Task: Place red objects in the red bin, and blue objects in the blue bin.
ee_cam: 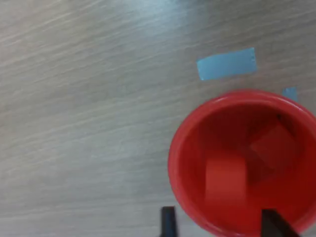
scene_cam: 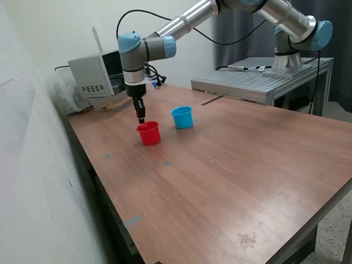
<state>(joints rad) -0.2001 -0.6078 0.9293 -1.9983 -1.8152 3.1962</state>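
On the exterior view's left, a grey box-like machine [scene_cam: 96, 77] sits at the far end of the wooden desk [scene_cam: 231, 176], close to the wall. Just right of it the arm reaches down, and its claw [scene_cam: 141, 118] hangs directly over the far rim of the red cup [scene_cam: 149, 133], which stands upright on the desk. In the wrist view the two dark fingertips [ee_cam: 168, 222] stand apart, one outside the cup's rim and one over its inside, with nothing between them; the claw is open and empty. Inside the red cup [ee_cam: 197, 143] the wrist view shows two red cubes: one [ee_cam: 224, 190] lying nearer the fingertips and another [ee_cam: 273, 147] tilted against the cup's wall. A strip of blue tape [ee_cam: 226, 64] is stuck to the desk just beside the cup. Right of the red cup, near it but apart, stands the light blue cup [scene_cam: 182, 117], also upright; its contents cannot be seen. Further right, beyond the desk's far edge, is a grey metal platform [scene_cam: 253, 82].
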